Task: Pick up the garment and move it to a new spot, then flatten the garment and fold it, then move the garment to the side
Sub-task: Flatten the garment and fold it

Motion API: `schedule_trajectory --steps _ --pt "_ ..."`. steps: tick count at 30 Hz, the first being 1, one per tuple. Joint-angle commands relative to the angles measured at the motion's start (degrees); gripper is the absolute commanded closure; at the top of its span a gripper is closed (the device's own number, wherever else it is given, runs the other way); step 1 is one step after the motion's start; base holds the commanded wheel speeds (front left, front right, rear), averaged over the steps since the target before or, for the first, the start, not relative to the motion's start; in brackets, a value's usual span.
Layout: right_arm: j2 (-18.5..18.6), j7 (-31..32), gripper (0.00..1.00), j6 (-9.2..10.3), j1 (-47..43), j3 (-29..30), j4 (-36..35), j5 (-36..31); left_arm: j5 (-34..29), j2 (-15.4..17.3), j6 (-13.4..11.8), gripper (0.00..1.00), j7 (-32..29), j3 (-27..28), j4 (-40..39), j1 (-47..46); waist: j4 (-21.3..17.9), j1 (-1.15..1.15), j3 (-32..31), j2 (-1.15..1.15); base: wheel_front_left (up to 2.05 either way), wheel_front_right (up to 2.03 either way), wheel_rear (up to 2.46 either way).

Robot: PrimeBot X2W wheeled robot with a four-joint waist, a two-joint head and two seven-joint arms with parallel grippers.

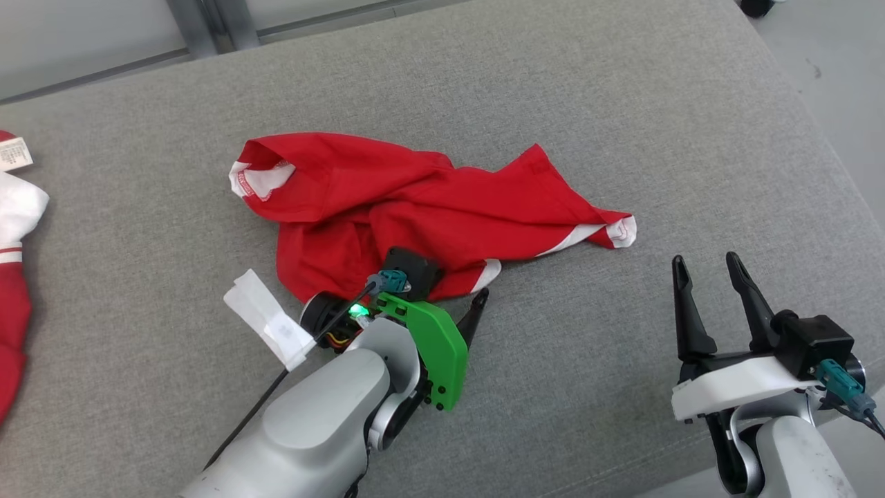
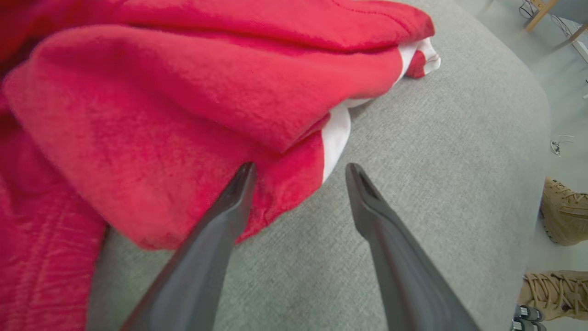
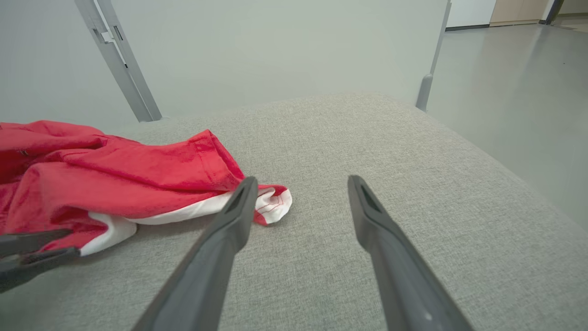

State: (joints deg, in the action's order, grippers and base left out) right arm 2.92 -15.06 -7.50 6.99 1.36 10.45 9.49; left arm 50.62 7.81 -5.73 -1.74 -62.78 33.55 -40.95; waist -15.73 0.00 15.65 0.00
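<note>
Flattening: hovering, left fingers (image 2: 216,239) spread at red garment (image 1: 415,200) hem, right fingers (image 1: 688,304) spread nearby; only the left targeting the garment.

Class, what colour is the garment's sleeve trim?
White trim on the red garment; clearest in head view.

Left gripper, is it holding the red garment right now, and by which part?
Nothing is held. The left gripper stands open at the near edge of the red garment; the right gripper is open over the cushion.

Garment (image 1: 415,200): soft matt red cloth; cushion (image 1: 622,104): coarse grey woven fabric.
</note>
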Motion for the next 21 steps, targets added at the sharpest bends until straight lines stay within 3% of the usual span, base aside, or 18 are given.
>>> schedule_trajectory --steps 1,9,10,11,17,21 --pt "0.02 -0.17 0.00 0.02 0.60 0.25 -0.17 0.23 0.01 -0.25 0.09 0.00 -0.26 -0.09 0.79 -0.82 -0.88 0.00 1.51 0.00 0.00 0.00 0.00" --pt "0.02 -0.17 0.00 0.02 0.45 0.88 0.21 0.83 -0.93 -0.19 0.60 0.00 0.59 -0.59 6.73 -2.28 -2.11 0.00 2.81 0.00 0.00 0.00 0.00" --pt "0.02 -0.17 0.00 0.02 0.45 0.84 0.26 0.92 -0.87 -0.25 0.94 0.55 0.68 -0.59 7.29 -2.53 -2.17 0.00 2.75 0.00 0.00 0.00 0.00" --pt "0.02 -0.17 0.00 0.02 0.37 0.89 0.33 0.93 -0.56 -0.31 1.57 0.99 0.54 -0.65 7.54 -2.56 -2.15 0.00 2.61 0.00 0.00 0.00 0.00" --pt "0.02 -0.17 0.00 0.02 -1.76 3.00 0.24 0.02 1.31 1.46 6.14 1.00 -0.26 -0.70 3.31 -2.31 0.57 0.00 0.27 0.00 0.00 0.00 0.00" --pt "0.02 -0.17 0.00 0.02 -3.82 4.37 0.14 -1.48 2.05 8.23 8.41 1.00 -4.18 -1.30 -9.30 -1.35 4.61 0.00 -2.38 0.00 0.00 0.00 0.00"
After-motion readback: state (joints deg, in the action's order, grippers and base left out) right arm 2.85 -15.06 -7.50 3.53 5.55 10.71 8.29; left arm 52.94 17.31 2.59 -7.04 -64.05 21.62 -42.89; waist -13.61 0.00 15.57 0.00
